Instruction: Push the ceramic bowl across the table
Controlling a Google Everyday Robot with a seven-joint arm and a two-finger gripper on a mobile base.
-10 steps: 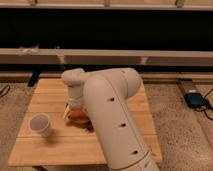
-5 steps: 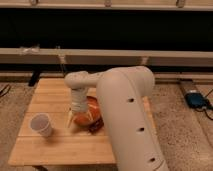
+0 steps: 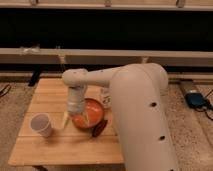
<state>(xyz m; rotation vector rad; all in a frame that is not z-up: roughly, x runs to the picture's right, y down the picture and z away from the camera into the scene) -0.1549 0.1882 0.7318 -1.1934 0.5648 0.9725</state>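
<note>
- Orange bowl [image 3: 90,114] sits mid-table [image 3: 55,145], gripper [image 3: 75,120] above its left rim.
- Fingers [image 3: 65,119] spread apart, holding nothing.
- Push judged barely begun; far edge remains.

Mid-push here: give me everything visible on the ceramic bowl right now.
The ceramic bowl is a shallow, round, glossy orange-terracotta dish, sitting upright on the light wooden table, near the middle. The gripper rises over its left rim, both pale fingers clear above the bowl, with the arm hiding part of that edge. A small dark-red oblong object lies against its front right edge. The white cup stands apart to its left. No contents can be made out.
</note>
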